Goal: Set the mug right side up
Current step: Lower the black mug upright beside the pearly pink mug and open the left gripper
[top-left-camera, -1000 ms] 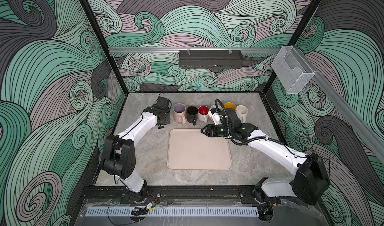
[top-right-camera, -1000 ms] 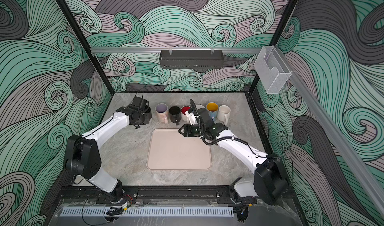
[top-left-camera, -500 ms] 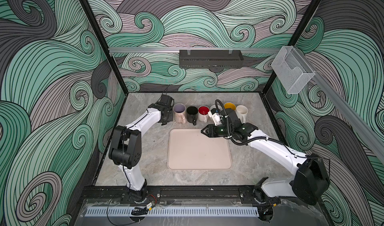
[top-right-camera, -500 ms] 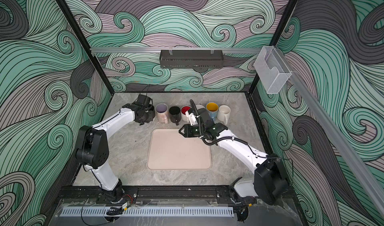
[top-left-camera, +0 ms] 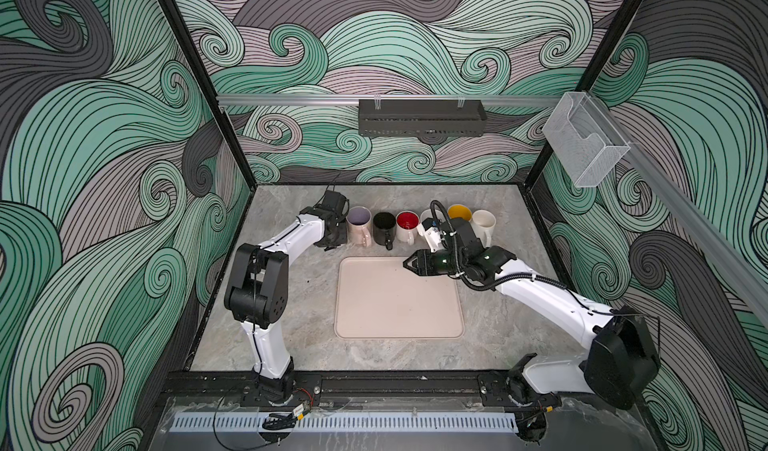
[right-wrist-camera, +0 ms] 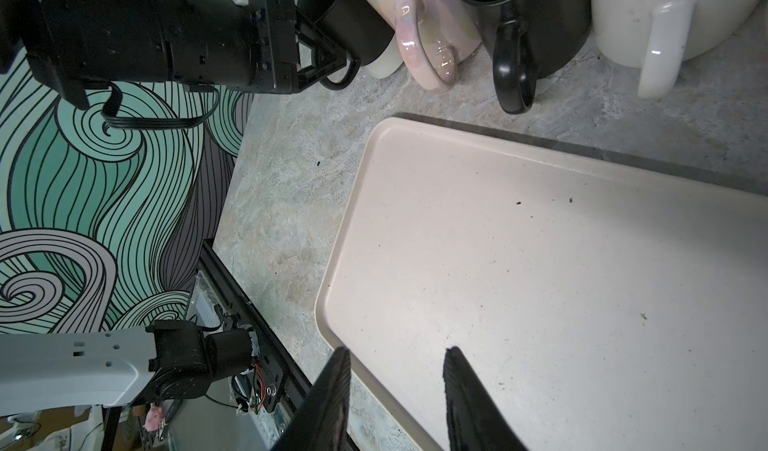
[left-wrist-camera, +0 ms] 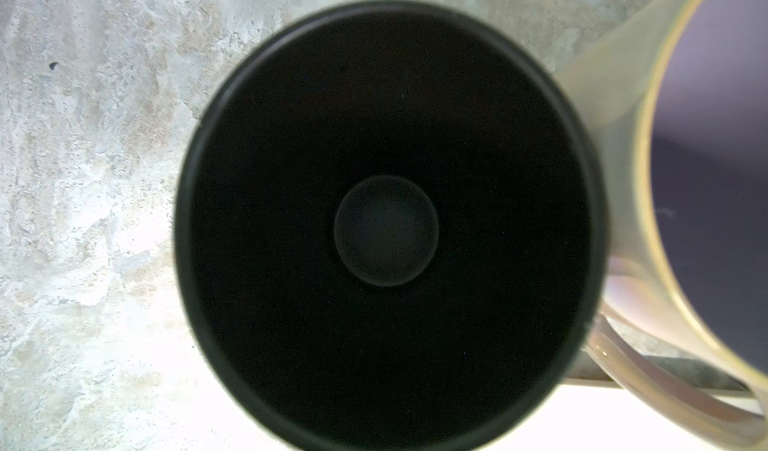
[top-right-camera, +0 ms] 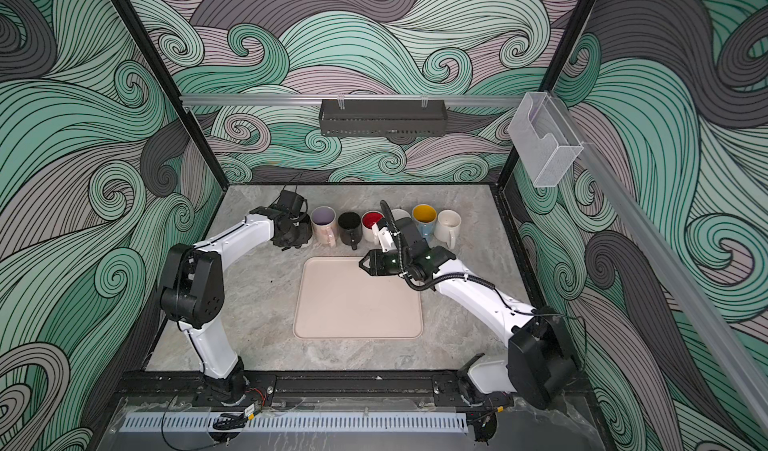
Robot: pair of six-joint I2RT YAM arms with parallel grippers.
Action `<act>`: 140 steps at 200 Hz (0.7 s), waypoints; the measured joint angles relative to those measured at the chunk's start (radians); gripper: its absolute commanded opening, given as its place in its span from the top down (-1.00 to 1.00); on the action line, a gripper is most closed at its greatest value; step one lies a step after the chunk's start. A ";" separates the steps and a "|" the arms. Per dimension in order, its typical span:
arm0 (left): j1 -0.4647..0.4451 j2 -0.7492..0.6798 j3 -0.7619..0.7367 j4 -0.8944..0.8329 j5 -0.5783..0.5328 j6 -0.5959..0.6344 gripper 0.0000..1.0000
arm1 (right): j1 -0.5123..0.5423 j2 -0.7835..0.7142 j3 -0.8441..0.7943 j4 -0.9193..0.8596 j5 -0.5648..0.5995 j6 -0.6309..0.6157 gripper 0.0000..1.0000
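The mug [left-wrist-camera: 386,228] is black with a cream base, and in the left wrist view I look straight down into its dark open mouth. It is mouth-up at the left end of the mug row, close beside a pink mug [right-wrist-camera: 419,21]. My left gripper [right-wrist-camera: 332,60] is shut on the handle of the mug [right-wrist-camera: 349,17]. In both top views that gripper [top-left-camera: 332,237] covers the mug. Whether its base rests on the table I cannot tell. My right gripper [top-left-camera: 405,263] hangs open and empty over the far edge of the beige tray [top-left-camera: 399,303].
Behind the tray stands a row of upright mugs: pink [top-left-camera: 358,218], black [top-left-camera: 384,223], white with red inside [top-left-camera: 407,221], yellow-lined [top-left-camera: 459,211] and cream [top-left-camera: 484,221]. One more is partly hidden by the right arm. The tray [right-wrist-camera: 540,262] holds nothing.
The left arm's elbow has risen and swung inward, and its wrist has shifted slightly toward the pink mug while holding the black mug. The right arm has not moved.
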 measured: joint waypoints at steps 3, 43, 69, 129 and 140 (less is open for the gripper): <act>0.000 0.000 0.000 0.001 0.000 0.000 1.00 | 0.000 0.000 0.000 0.000 0.000 0.000 0.22; 0.003 0.005 0.000 0.009 0.003 -0.001 1.00 | 0.000 0.000 -0.004 0.000 0.000 0.000 0.21; 0.003 0.016 0.000 0.013 0.002 -0.005 1.00 | 0.000 0.000 -0.013 0.000 0.002 0.000 0.21; 0.003 0.018 0.000 0.020 0.000 -0.014 0.54 | -0.001 -0.002 -0.016 0.000 0.002 0.000 0.19; 0.003 0.018 0.000 0.021 0.001 -0.016 0.41 | -0.001 -0.005 -0.016 0.000 0.003 0.001 0.19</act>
